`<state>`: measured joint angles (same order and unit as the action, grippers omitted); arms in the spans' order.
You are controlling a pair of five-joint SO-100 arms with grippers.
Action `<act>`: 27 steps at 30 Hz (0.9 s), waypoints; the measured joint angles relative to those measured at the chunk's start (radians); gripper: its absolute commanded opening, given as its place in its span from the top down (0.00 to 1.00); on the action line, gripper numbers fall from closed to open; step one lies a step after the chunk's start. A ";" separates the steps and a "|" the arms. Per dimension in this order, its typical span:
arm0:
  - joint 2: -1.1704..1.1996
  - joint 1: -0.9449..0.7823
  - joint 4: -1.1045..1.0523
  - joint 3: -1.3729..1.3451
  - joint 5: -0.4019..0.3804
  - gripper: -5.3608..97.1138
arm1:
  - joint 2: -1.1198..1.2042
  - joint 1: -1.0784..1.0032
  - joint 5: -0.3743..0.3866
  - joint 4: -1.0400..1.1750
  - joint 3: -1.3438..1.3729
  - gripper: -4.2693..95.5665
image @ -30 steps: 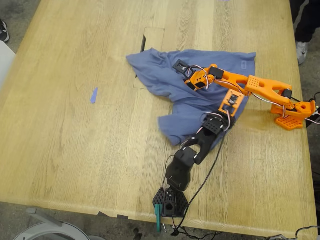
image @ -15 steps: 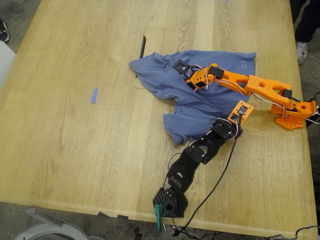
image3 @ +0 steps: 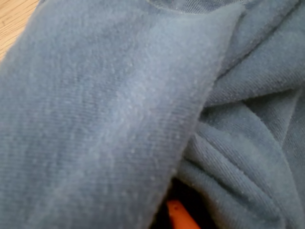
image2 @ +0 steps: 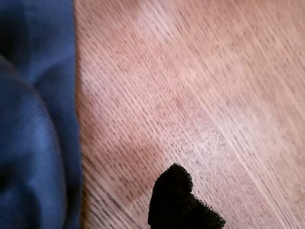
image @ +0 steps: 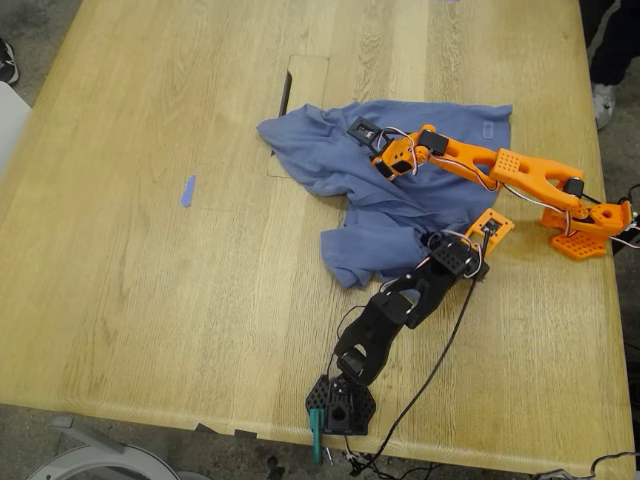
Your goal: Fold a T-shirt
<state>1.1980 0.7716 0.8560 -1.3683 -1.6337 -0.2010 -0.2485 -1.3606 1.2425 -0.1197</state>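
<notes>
Blue T-shirt [image: 400,195] crumpled on table [image: 150,280]; no clear axis

This looks like a robotics lab or maker workspace. A large pale wooden table [image: 150,290] fills the exterior view, and 2 small hobby arms are mounted on it: a black arm [image: 385,320] based at the near edge and an orange arm [image: 520,175] based at the exterior view's right, both with bare servos and loose wiring (printed-looking plastic parts). A strip of blue tape [image: 187,190] is stuck on the tabletop, and a rectangular hatch [image: 303,80] is cut into it. A grey floor [image: 30,35] shows beyond the table, and a person's shoe [image: 603,102] stands at the exterior view's right edge.
</notes>
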 measured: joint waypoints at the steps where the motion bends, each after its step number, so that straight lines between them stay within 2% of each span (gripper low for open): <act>1: 0.000 -0.006 0.012 0.017 0.006 0.31 | 0.000 0.000 0.000 0.000 0.000 0.96; 7: -0.072 -0.057 -0.008 0.064 0.046 0.31 | -0.002 0.000 0.000 0.000 0.000 0.96; 16: -0.259 -0.075 -0.051 0.173 0.057 0.34 | -0.014 0.000 0.000 0.012 0.000 0.96; 19: -0.307 -0.086 -0.051 0.222 0.057 0.42 | -0.015 0.000 0.000 0.012 0.000 0.96; 22: -0.345 -0.095 -0.051 0.242 0.057 0.59 | -0.025 0.000 0.000 0.015 0.002 0.96; 27: -0.379 -0.109 -0.049 0.258 0.034 0.76 | -0.038 0.000 0.000 0.034 0.002 0.96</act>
<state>0.8191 0.6627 0.8069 -1.1106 -1.5999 -0.2393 -0.2485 -1.3606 1.2763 -0.1181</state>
